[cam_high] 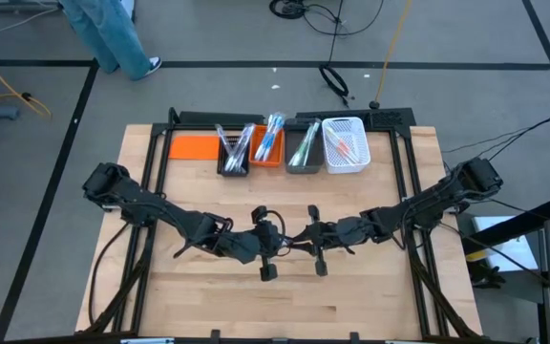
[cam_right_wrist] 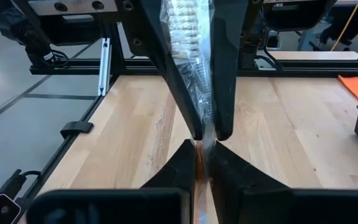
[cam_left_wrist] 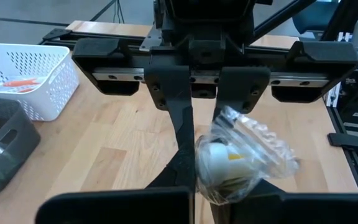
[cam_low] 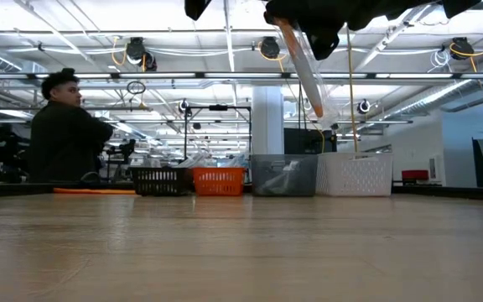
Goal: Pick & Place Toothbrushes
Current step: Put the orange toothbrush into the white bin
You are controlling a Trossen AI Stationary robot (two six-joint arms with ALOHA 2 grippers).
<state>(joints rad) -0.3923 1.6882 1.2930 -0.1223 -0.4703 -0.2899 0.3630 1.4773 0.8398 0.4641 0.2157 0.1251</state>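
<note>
One toothbrush (cam_low: 305, 71), orange-handled in a crinkly clear wrapper, hangs tilted high above the table's middle. Both grippers are shut on it, my left gripper (cam_high: 277, 241) coming from the table's left and my right gripper (cam_high: 306, 239) from the right, fingertip to fingertip. The right wrist view shows the bristle head (cam_right_wrist: 185, 25) lying back between the left gripper's fingers. Other toothbrushes stand in a black bin (cam_high: 234, 153), an orange bin (cam_high: 267, 148), a grey bin (cam_high: 304, 151) and a white basket (cam_high: 345, 145) at the far edge. My left gripper (cam_left_wrist: 216, 180) pinches the wrapped head end (cam_left_wrist: 225, 163) between its two fingers, coming nearly level from the table's left and lying along the toothbrush. The head reaches far back between the fingers, clear of the table. My right gripper (cam_right_wrist: 202, 155) pinches the orange handle (cam_right_wrist: 202, 167) and its wrapper between its fingertips. It comes nearly level from the table's right and meets the left gripper's fingertips (cam_right_wrist: 194, 127). The toothbrush is lifted clear.
A flat orange sheet (cam_high: 194, 146) lies left of the black bin. Black frame rails (cam_high: 409, 182) run along the table's left, right and far sides. A person (cam_low: 65, 126) stands beyond the far edge. Bare wood (cam_high: 285, 306) lies near the front edge.
</note>
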